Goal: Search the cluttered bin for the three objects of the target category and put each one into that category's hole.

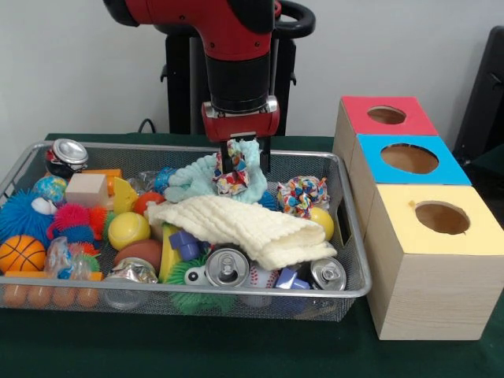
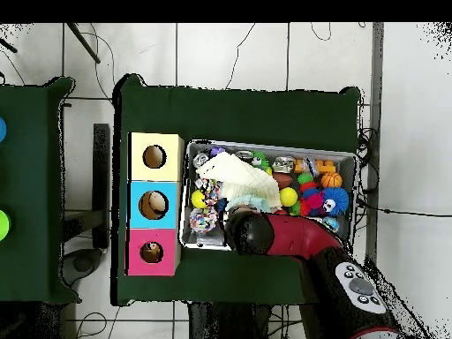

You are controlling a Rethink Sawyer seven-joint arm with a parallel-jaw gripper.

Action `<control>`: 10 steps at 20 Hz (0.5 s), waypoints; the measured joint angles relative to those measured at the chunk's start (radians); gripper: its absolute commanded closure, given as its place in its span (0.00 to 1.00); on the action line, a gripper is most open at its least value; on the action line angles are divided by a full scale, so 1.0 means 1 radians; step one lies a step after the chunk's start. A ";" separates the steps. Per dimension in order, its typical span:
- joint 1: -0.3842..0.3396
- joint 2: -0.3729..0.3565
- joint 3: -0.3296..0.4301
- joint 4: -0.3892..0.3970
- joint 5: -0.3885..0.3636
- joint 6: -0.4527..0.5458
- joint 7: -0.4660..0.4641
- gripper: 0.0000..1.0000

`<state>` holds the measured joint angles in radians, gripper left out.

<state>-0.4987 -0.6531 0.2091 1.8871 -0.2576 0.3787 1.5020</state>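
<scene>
Front view, what's the gripper (image 1: pixel 240 161) doing?

— It hangs over the far side of the bin (image 1: pixel 356 260), clenched on a multicoloured rope toy (image 1: pixel 234 179) lifted just above the teal cloth (image 1: pixel 193 179).

— Which hole?

— I can't tell the category. The red box (image 1: pixel 370 118), blue box (image 1: pixel 417 161) and yellow box (image 1: pixel 441 260) stand beside the bin.

— Progress?

— Early, I judge. A similar toy (image 1: pixel 302 193) lies in the bin; overhead, the blue and red holes seem to hold something.

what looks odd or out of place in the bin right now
Nothing is spilled or damaged. The one oddity is the cream knit cloth sprawled across the middle of the bin, covering toys and hiding what lies under it. The gripper is down at a colourful rope toy by the teal cloth.
</scene>
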 measured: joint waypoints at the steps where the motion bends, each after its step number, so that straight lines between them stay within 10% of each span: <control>1: 0.002 -0.001 -0.001 0.000 0.001 0.000 0.000 0.00; 10: 0.012 -0.113 -0.009 0.008 0.048 0.101 0.000 0.00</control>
<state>-0.4864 -0.7664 0.2003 1.8951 -0.2096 0.4795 1.5020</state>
